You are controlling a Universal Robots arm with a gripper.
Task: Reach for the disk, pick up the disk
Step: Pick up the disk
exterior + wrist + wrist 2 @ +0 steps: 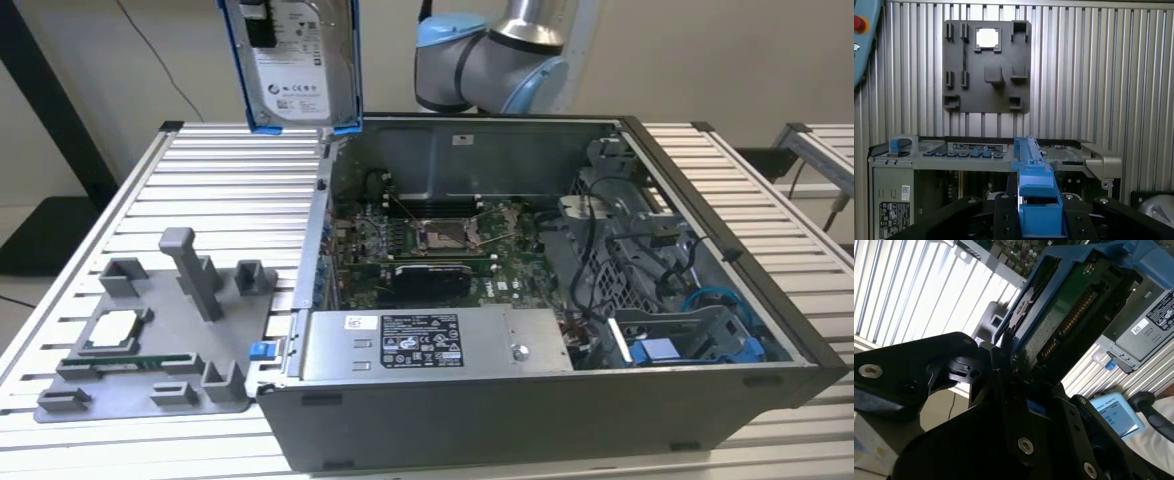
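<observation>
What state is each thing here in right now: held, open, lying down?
Flat silver metal disk in a bright blue plastic bracket: in the air, upright, clamped in the tool.
Black tool: shut on the disk.
Dark grey computer case: lying on the ribbed metal table, side open, insides showing.
Small square silver chip: seated in the grey plastic tray.

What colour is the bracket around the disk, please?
Bright blue bracket, clearest in the first wrist view.
</observation>
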